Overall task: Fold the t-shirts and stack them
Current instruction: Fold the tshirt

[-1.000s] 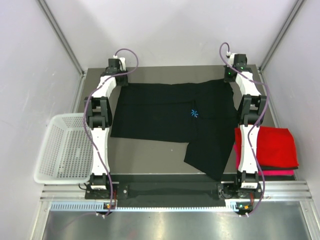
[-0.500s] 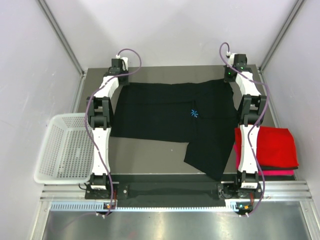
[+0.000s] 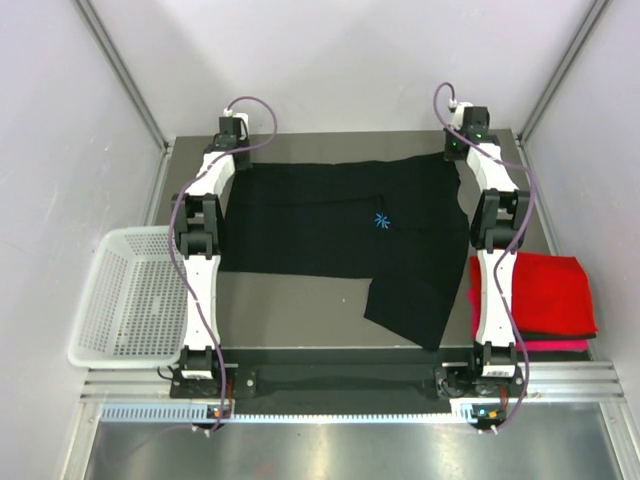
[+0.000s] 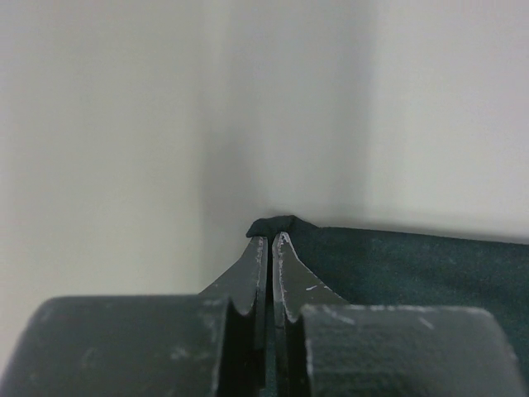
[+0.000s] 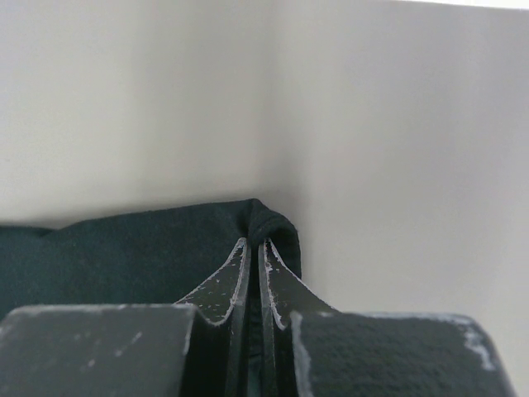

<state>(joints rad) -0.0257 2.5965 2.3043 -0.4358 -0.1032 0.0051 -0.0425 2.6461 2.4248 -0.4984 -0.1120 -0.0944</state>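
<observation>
L end effector point(image 4: 270, 238), R end effector point(image 5: 254, 242) pinching black t-shirt point(image 3: 320, 225), wrist cams

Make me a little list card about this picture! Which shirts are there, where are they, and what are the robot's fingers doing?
black shirt: spread out on the table, with a small light-blue mark
left fingers: shut on the black shirt's far left corner
right fingers: shut on the black shirt's far right corner
red shirt: folded, at the table's right side
magenta shirt: under the red one, only its edge shows
basket: white, beside the table's left edge
</observation>
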